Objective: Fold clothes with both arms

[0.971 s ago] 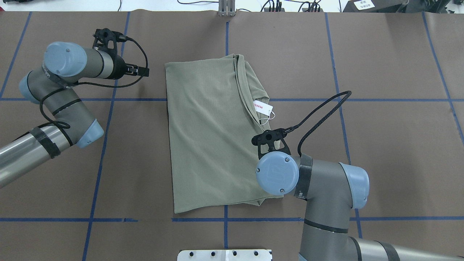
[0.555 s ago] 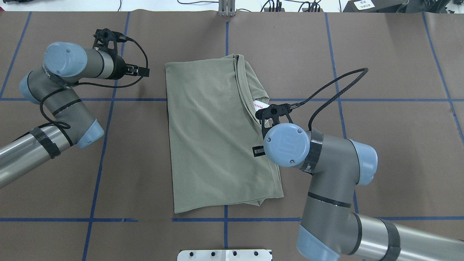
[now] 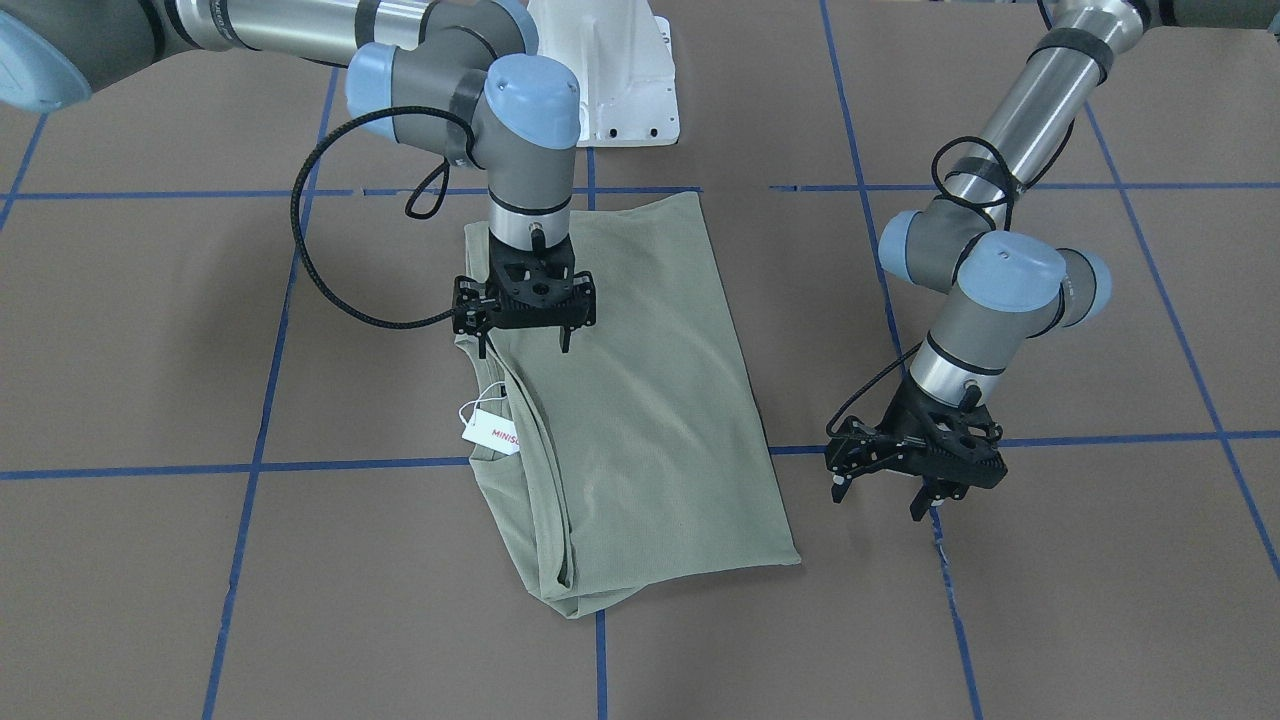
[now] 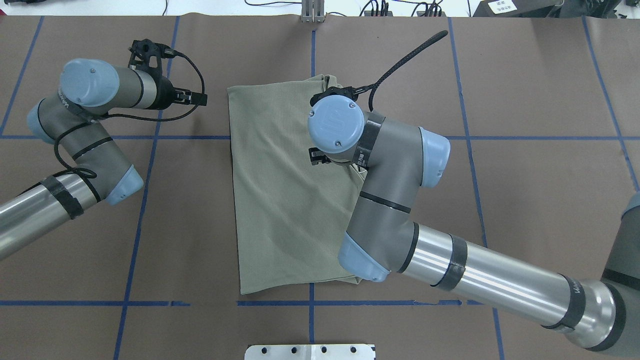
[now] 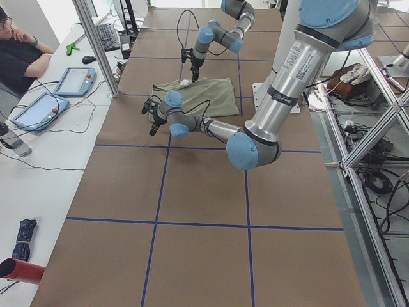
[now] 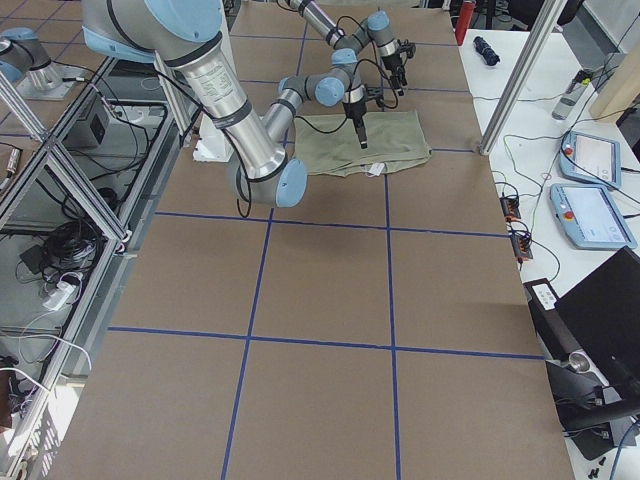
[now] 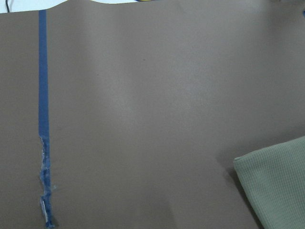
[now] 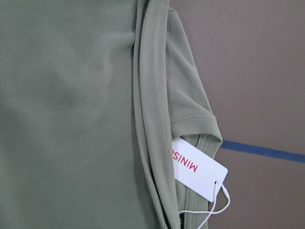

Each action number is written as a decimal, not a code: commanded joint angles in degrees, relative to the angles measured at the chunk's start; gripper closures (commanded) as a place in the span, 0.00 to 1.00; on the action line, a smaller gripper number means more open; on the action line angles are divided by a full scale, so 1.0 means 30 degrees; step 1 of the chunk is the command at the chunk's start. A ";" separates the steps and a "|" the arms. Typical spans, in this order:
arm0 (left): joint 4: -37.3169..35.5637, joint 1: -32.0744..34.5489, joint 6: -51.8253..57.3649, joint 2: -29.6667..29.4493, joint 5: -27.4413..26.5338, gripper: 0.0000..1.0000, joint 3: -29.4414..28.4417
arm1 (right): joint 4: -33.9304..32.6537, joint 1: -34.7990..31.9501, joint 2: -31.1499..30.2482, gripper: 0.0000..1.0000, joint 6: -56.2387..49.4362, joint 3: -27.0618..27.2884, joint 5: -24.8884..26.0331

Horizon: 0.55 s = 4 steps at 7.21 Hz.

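The sage-green shirt (image 4: 280,200) lies folded lengthwise in the middle of the table (image 4: 525,200), its far end at the collar. Its white hang tag (image 3: 492,432) with red MINISO lettering sticks out of the folded edge on the robot's right, and shows close up in the right wrist view (image 8: 198,174). My right gripper (image 3: 525,343) hovers open and empty just over that folded edge, between the tag and the hem. My left gripper (image 3: 878,500) hangs open and empty over bare table, just off the shirt's far left corner (image 7: 276,183).
Blue tape lines (image 4: 145,200) grid the brown table. The white pedestal base (image 3: 610,80) stands at the robot's edge. A person (image 5: 19,51) sits at a side bench with tablets (image 5: 75,80). The right arm's cable (image 4: 400,62) arches over bare table to the right of the shirt.
The right arm swung from the shirt's near right edge up and across toward its collar end, now covering the tag in the overhead view. The left arm stayed put.
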<state>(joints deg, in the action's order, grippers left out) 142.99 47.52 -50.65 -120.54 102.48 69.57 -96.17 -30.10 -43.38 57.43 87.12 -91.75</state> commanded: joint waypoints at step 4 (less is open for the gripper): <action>0.0121 -0.0049 -0.0021 0.0013 0.0001 0.00 -0.0016 | 0.2732 -0.0191 0.0220 0.00 -0.0655 -0.3140 -0.0060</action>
<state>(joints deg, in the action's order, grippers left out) 143.35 47.39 -50.71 -120.50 102.48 69.52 -88.73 -30.64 -42.64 55.80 78.62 -91.94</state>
